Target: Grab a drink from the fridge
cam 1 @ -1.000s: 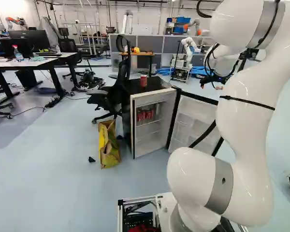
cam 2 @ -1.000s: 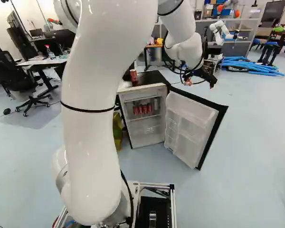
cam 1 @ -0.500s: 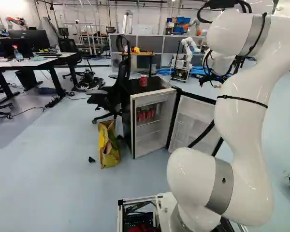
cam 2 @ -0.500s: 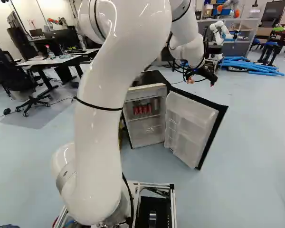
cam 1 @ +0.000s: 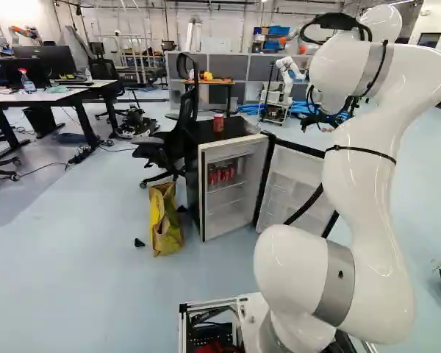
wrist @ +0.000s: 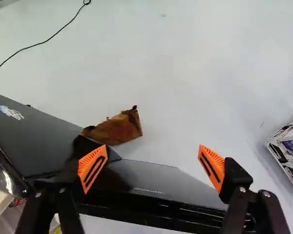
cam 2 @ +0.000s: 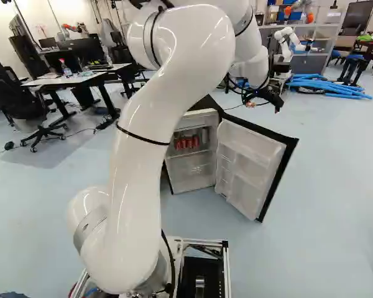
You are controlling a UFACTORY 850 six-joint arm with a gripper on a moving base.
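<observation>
Noted the arm's elbow [cam 2: 214, 43] lowered, found parted, empty jaws on the gripper [wrist: 152, 152] near the open fridge door [cam 2: 248, 161], and judged the red drink cans [cam 2: 188, 143] still unreached.

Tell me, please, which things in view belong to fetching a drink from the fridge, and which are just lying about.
For the job:
fridge, its door open
red cans on its shelf
hand, open and empty

Lying about:
lone can on top of the fridge, probably not wanted
yellow bag on the floor beside it
black chair
blue hoses
</observation>
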